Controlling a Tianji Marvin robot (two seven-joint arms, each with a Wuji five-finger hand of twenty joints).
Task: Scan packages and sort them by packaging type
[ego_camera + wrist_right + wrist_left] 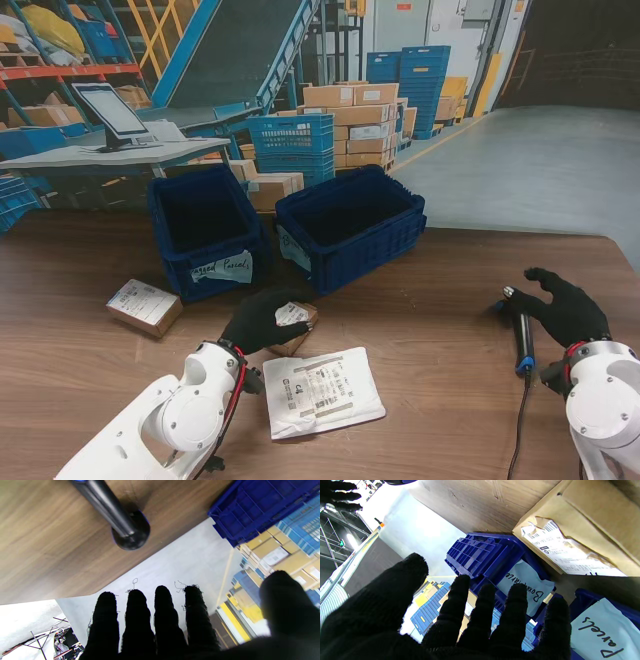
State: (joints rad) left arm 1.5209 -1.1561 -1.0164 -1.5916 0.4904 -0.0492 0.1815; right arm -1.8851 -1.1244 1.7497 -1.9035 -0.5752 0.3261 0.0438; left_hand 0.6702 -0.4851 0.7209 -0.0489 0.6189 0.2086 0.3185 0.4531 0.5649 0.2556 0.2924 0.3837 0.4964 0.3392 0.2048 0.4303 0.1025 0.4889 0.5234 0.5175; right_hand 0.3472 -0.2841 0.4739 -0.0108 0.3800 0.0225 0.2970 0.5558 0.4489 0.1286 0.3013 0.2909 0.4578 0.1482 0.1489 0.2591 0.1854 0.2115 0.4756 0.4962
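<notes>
A small brown cardboard box (298,327) with a white label lies near the table's middle. My left hand (260,320) hovers over its left side, open. In the left wrist view the spread fingers (482,615) reach toward that box (570,527) without gripping it. A white poly mailer (320,392) lies flat nearer to me. A second labelled box (145,306) sits at the left. The black barcode scanner (522,338) lies on the right. My right hand (565,306) is open just beside and over it, with the scanner (117,515) beyond its straight fingers (162,620).
Two dark blue bins stand at the back of the table. The left bin (205,232) carries a handwritten "Parcels" label (600,630), the right bin (350,226) a "Boxes" label (527,587). The scanner's cable (520,420) runs toward me. The table's right edge (625,262) is close to the right hand.
</notes>
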